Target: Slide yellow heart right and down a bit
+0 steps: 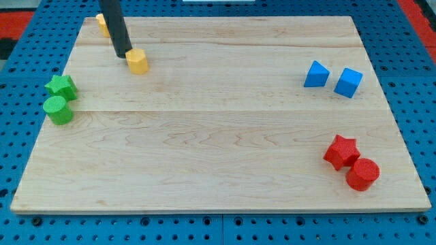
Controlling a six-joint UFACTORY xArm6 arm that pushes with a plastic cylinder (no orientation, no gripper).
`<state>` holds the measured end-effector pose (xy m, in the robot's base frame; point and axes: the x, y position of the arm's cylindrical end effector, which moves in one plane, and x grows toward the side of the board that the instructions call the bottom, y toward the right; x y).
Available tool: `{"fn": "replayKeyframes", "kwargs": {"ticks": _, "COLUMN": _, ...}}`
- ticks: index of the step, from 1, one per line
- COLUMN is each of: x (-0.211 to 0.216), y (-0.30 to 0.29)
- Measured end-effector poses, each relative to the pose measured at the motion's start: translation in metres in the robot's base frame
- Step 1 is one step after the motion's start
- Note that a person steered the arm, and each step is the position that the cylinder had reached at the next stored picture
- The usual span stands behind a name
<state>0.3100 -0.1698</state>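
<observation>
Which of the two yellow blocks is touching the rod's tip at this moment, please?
The yellow block right of my tip touches it; the other yellow block sits near the board's top-left corner, partly hidden behind the rod.

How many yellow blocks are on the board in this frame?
2: one yellow block just right of my tip, another yellow block at top left, partly hidden behind the rod.

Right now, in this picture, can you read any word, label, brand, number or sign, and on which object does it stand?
None: no text can be read anywhere in the camera view.
The wooden board shows only grain.
The yellow hexagon, green star, blue blocks and red star have plain faces.
My tip, just left of the yellow hexagon, is on a plain dark rod.
</observation>
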Motion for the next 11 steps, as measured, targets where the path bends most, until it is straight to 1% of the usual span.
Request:
{"fn": "replayKeyframes", "kwargs": {"ticks": 1, "x": 0.020, "y": 0.028}}
{"fn": "replayKeyframes", "kwargs": {"ticks": 2, "x": 0.032, "y": 0.041}}
{"fn": "replayKeyframes", "kwargs": {"ticks": 3, "x": 0.030, "y": 0.044}}
{"fn": "replayKeyframes", "kwargs": {"ticks": 4, "x": 0.011, "y": 0.026}}
{"fn": "replayKeyframes", "kwargs": {"ticks": 5, "x": 0.010, "y": -0.007}}
{"fn": "replayKeyframes", "kwargs": {"ticks": 7, "x": -0.022, "y": -0.109}}
{"fn": "replayKeyframes", "kwargs": {"ticks": 8, "x": -0.034, "y": -0.135}}
{"fn": "replayKeyframes", "kwargs": {"ticks": 9, "x": -0.050, "y": -0.135}}
{"fn": "replayKeyframes", "kwargs": {"ticks": 10, "x": -0.095, "y": -0.135}}
{"fn": "replayKeyframes", "kwargs": {"ticks": 11, "x": -0.118, "y": -0.135}}
